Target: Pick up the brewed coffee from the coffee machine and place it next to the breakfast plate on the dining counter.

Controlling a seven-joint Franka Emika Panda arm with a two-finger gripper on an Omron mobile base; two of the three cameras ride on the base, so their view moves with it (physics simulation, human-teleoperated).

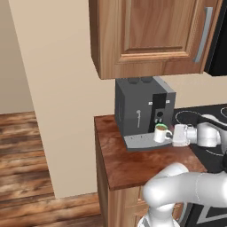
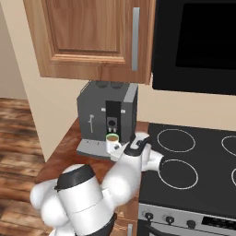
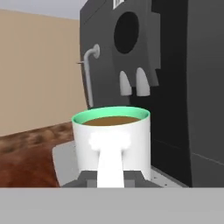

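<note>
The wall cabinet [image 1: 150, 35] hangs above the claw, so a lift has limited headroom before the coffee machine's own spout [image 3: 135, 83] gets in the way. The stove top [image 2: 193, 161] lies flat behind the claw, on the arm's side, and looks like the open way to back out. The coffee machine [image 1: 142, 111] stands straight ahead of the claw on the wooden desk [image 1: 133, 164], its drip tray [image 1: 139, 142] just under the claw's reach.

The brewed coffee [image 1: 161, 133] sits on that tray beneath the spout, directly in front of the claw [image 1: 174, 134]. The claw is closed on the mug's side handle [image 3: 109, 153], as the hand view shows the handle running down between the fingers.

The mug is likely rigid, glazed and slick, light but nearly full. Held by the handle alone it may pivot and slop, so it should stay level, rise only slightly, then draw back towards the stove side.
</note>
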